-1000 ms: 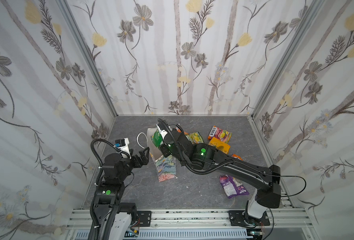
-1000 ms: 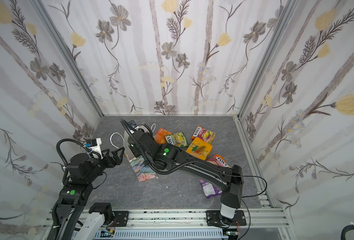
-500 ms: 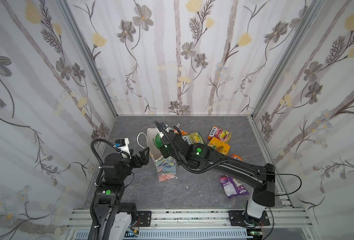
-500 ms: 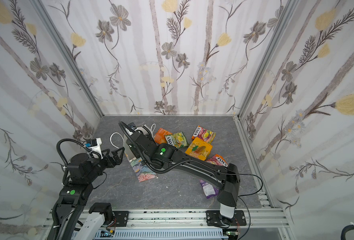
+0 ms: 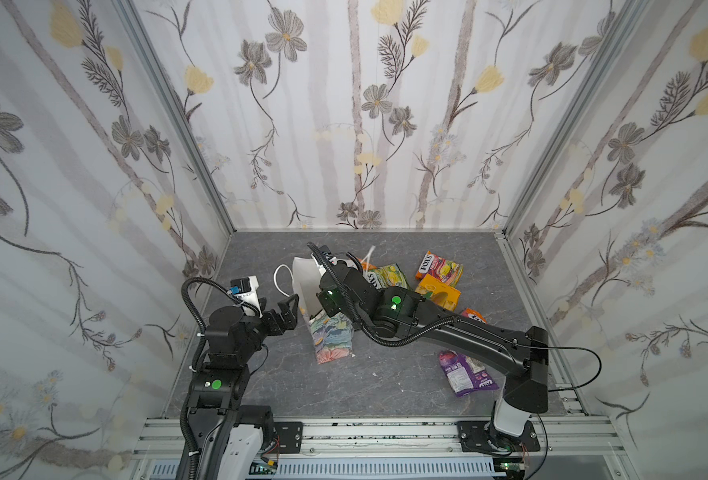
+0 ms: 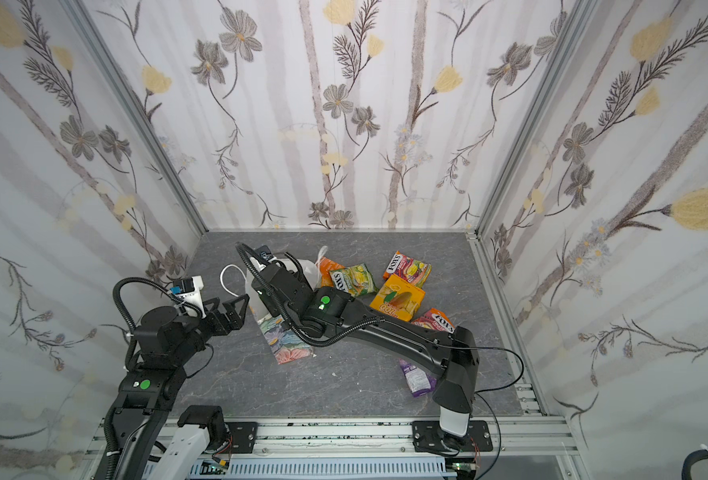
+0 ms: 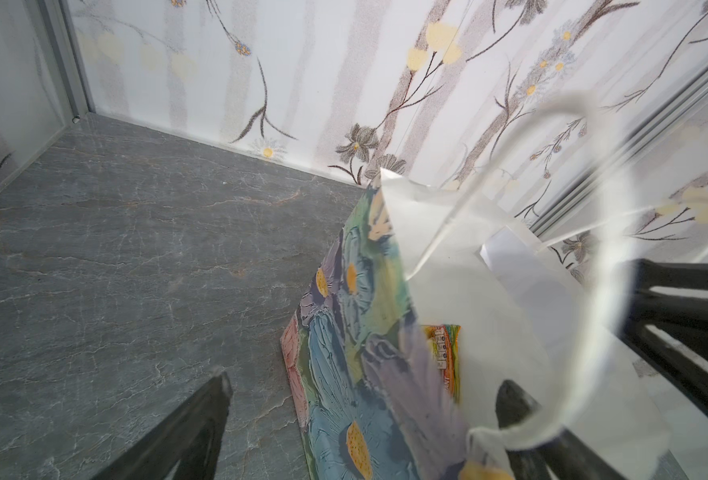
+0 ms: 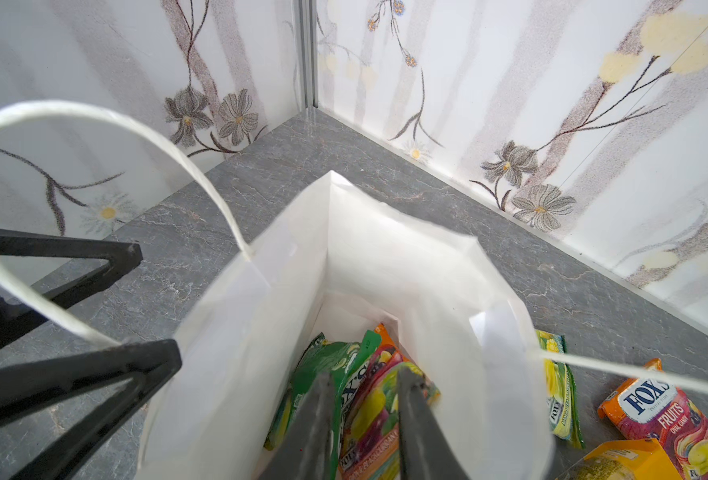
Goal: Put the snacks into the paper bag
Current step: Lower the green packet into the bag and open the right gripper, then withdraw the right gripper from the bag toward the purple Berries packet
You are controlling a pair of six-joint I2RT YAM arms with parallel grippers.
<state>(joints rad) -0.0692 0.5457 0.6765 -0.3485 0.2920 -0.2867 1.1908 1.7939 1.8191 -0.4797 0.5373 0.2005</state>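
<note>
The paper bag (image 5: 330, 340) (image 6: 290, 345) stands left of centre in both top views, floral outside, white inside. My right gripper (image 8: 362, 376) reaches down into its mouth, jaws slightly apart, open. A green packet (image 8: 326, 362) and an orange-pink packet (image 8: 372, 411) lie beneath the tips inside the bag. My left gripper (image 5: 290, 306) (image 7: 364, 399) is open wide at the bag's left wall (image 7: 346, 332), one finger outside and one by the cord handle (image 7: 605, 257). More snacks lie right of the bag: a yellow-green packet (image 5: 385, 276), a FOX'S packet (image 5: 439, 266), an orange box (image 5: 437, 291) and a purple packet (image 5: 464, 374).
Floral walls close in the grey floor (image 5: 385, 386) on three sides, with an aluminium rail (image 5: 364, 432) along the front. The right arm (image 5: 468, 336) stretches across the floor over an orange packet (image 5: 474, 316). A loose white handle loop (image 5: 281, 278) hangs left of the bag.
The right gripper has gone deeper into the bag and its jaws have parted. The green packet seen at the bag's mouth now lies inside. The left arm has not moved.
</note>
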